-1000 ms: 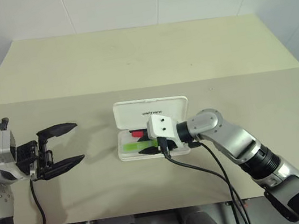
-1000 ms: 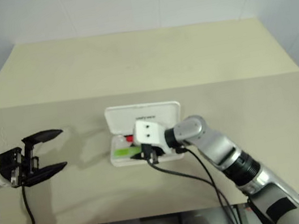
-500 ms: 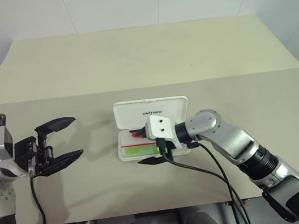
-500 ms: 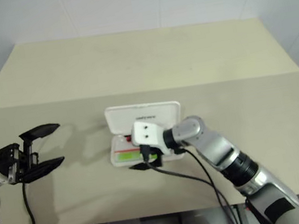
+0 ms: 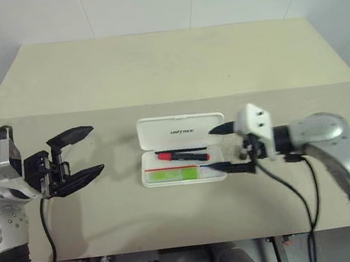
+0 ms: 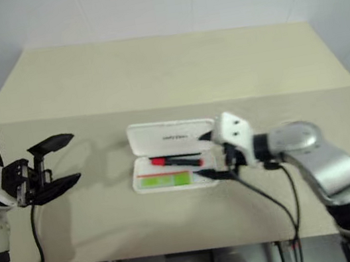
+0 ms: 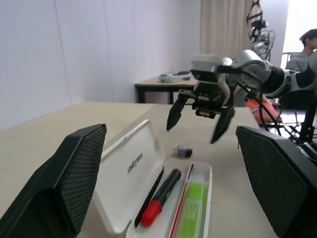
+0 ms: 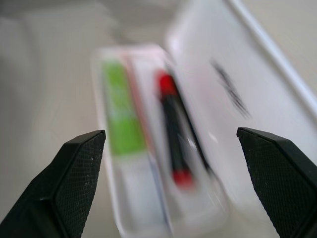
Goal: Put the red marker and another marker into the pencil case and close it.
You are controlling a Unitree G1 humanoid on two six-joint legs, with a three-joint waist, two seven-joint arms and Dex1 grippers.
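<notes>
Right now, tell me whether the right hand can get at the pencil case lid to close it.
Probably yes: the right hand hangs open just beside the pencil case, whose lid stands up with nothing between them.

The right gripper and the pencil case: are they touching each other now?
Apart. In the left wrist view the right gripper hangs open in the air beyond the pencil case, with a gap between its fingertips and the case.
</notes>
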